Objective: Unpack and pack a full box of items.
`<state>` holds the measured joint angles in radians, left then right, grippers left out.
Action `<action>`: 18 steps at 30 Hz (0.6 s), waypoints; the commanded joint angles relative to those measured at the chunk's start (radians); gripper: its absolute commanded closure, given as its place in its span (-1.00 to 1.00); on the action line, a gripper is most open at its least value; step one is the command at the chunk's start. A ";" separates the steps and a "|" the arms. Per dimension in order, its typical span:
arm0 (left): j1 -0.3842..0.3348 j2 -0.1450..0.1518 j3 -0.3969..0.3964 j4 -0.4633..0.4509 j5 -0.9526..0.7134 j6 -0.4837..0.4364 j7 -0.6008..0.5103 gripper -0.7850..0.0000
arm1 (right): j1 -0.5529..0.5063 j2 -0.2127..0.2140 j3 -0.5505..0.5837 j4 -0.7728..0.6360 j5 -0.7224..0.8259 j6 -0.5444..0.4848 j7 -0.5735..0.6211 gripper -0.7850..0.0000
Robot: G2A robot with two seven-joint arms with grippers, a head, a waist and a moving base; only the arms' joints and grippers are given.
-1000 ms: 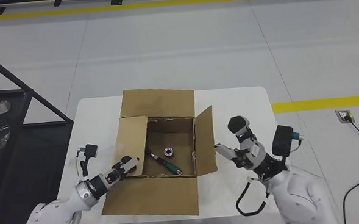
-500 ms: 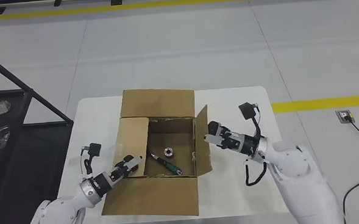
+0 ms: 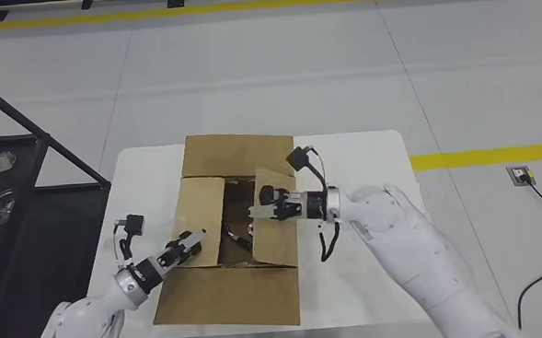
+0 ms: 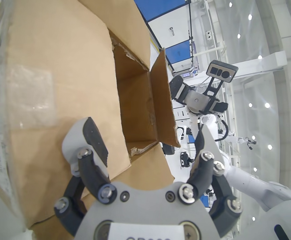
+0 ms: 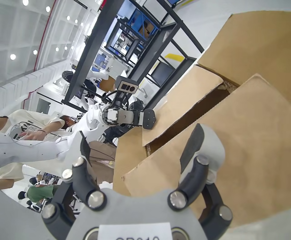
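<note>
A cardboard box (image 3: 254,193) sits in the middle of the white tabletop (image 3: 362,155), with its opening facing up. Its far flap (image 3: 238,154) lies folded out flat toward the far edge, and its near flap (image 3: 232,296) is spread toward the near edge. The left flap (image 3: 199,205) is folded inward, covering the left part of the opening. The right flap (image 3: 279,233) leans inward, covering the right part of the opening.

The right end effector (image 3: 262,209) is at the upper edge of the right flap, above the box interior. Its fingers are apart, and in the right wrist view one finger (image 5: 200,145) lies over the flap's cardboard face.

The left end effector (image 3: 192,240) is at the left flap's near end, close to the near-left corner of the opening. Its fingers are spread and grip nothing, and one finger (image 4: 92,136) lies over the flap's surface.

In the uncovered strip of the box floor lie a slim dark tool (image 3: 235,235) and a small round item (image 3: 253,229), partly hidden by the right flap.
</note>
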<state>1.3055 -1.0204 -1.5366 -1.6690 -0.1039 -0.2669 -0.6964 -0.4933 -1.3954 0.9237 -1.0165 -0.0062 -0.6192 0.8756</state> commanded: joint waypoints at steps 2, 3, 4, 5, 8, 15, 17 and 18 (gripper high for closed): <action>-0.002 -0.001 0.007 0.008 0.008 0.006 0.007 -1.00 | 0.041 -0.023 -0.052 0.083 0.004 -0.012 -0.009 -1.00; -0.003 -0.001 0.009 0.010 0.011 0.008 0.009 -1.00 | 0.053 -0.030 -0.067 0.106 -0.002 -0.015 -0.019 -1.00; -0.003 -0.001 0.011 0.010 0.014 0.008 0.010 -1.00 | 0.060 -0.037 -0.081 0.125 -0.003 -0.023 -0.025 -1.00; -0.003 -0.001 0.013 0.010 0.017 0.009 0.011 -1.00 | 0.069 -0.043 -0.095 0.145 -0.010 -0.027 -0.029 -1.00; -0.003 -0.001 0.017 0.011 0.020 0.008 0.014 -1.00 | 0.089 -0.061 -0.130 0.190 -0.034 -0.033 -0.049 -1.00; -0.005 -0.002 0.014 0.011 0.015 0.007 0.027 -1.00 | 0.115 -0.092 -0.173 0.268 -0.062 -0.032 -0.098 -1.00; 0.001 -0.001 -0.004 -0.001 -0.010 -0.002 0.032 -1.00 | 0.121 -0.099 -0.178 0.284 -0.060 -0.040 -0.104 -1.00; 0.007 0.001 -0.021 -0.009 -0.026 -0.006 0.032 -1.00 | 0.124 -0.101 -0.179 0.288 -0.062 -0.051 -0.114 -1.00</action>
<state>1.3063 -1.0210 -1.5405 -1.6696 -0.1123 -0.2688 -0.6648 -0.3718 -1.4943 0.7452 -0.7323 -0.0671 -0.6608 0.7697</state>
